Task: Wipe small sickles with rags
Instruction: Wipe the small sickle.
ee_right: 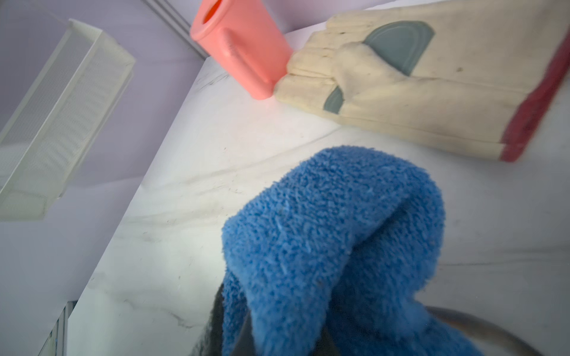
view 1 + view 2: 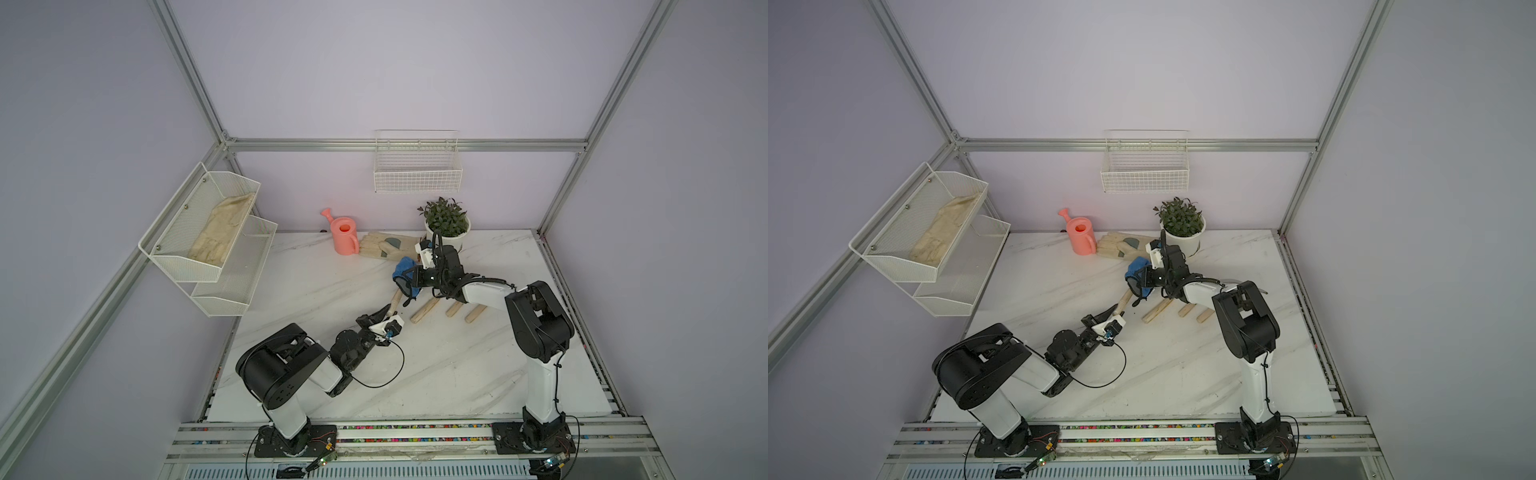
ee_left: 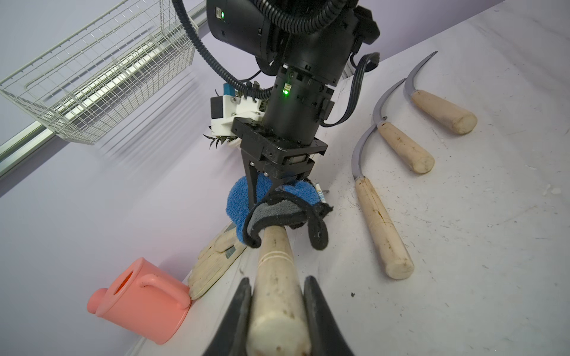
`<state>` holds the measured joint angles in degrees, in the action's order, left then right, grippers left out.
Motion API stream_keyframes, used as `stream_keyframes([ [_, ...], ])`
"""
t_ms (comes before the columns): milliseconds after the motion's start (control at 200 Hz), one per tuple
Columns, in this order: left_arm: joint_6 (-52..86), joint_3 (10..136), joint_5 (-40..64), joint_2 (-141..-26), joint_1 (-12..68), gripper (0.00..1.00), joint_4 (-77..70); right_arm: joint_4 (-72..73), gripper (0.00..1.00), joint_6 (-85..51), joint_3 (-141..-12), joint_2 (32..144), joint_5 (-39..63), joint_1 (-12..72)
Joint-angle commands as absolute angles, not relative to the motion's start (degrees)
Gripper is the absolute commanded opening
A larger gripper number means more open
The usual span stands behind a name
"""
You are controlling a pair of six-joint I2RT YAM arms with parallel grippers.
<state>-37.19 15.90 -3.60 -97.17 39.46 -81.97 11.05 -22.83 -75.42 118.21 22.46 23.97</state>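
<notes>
Probably early: left gripper (image 3: 276, 280) clamps one pale-wood-handled grey sickle (image 3: 274, 246), right gripper (image 3: 267, 197) pinches a blue plush rag (image 3: 237, 200) over its blade; three other sickles (image 3: 382, 228) likely remain.

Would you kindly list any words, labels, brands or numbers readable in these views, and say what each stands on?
None can be read.
The small white tag on the blue plush cloth carries marks too small to read.
</notes>
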Motion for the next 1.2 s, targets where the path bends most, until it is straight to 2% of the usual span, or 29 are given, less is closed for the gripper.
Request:
stream_keyframes([
  [0,-38.4,17.15,-1.14,-95.94,40.44,0.0,-86.1,5.09,0.0,-23.59,-75.0,122.7,15.18,20.01],
  [270,-38.51,16.79,-2.11,-94.94,40.44,0.0,-86.06,4.13,0.0,-24.62,-73.63,123.53,13.08,16.81],
  [445,-38.19,17.03,-1.74,-95.0,40.52,0.0,-86.09,5.93,0.0,-24.94,-72.89,121.81,18.11,17.09],
  [925,-37.83,17.56,-1.76,-96.38,40.56,0.0,-86.05,9.27,0.0,-21.44,-69.35,108.34,23.97,28.77],
  [1195,-37.83,17.5,-1.82,-96.33,40.75,0.0,-86.06,7.44,0.0,-22.31,-71.75,114.5,21.29,25.9],
])
